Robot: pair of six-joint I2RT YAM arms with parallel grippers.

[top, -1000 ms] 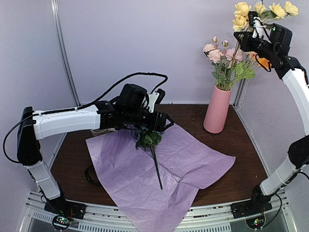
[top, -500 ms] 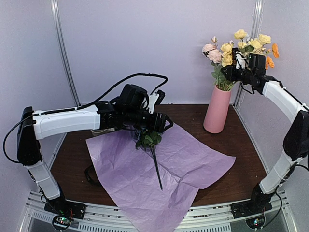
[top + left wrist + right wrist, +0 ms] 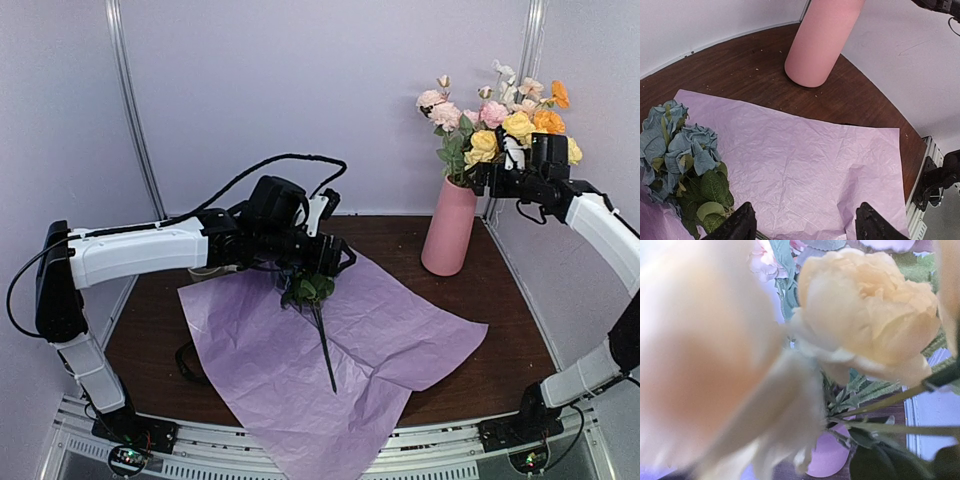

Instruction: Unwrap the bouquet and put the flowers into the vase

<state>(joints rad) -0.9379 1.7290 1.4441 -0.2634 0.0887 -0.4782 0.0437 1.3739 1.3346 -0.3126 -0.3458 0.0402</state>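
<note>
With the crinkled lilac tissue paper [image 3: 400, 330] lying unwrapped on the desk [image 3: 500, 370], most artificial flowers [image 3: 493, 113] are being held by the tall matte pink vase [image 3: 449, 228] beside the right claw [image 3: 505, 168] (spread cannot be told), one dusty-blue bunch [image 3: 685, 145] being left beside the wide, empty left claw [image 3: 807, 225].

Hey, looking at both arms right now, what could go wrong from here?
1. The right gripper sits among the yellow flowers at the top of the vase. Pulling back might snag them, drag stems out, or tip the tall vase.
2. The left gripper hovers open over the loose tissue paper beside the blue flowers. Closing there may pinch paper instead of the stem.
</note>
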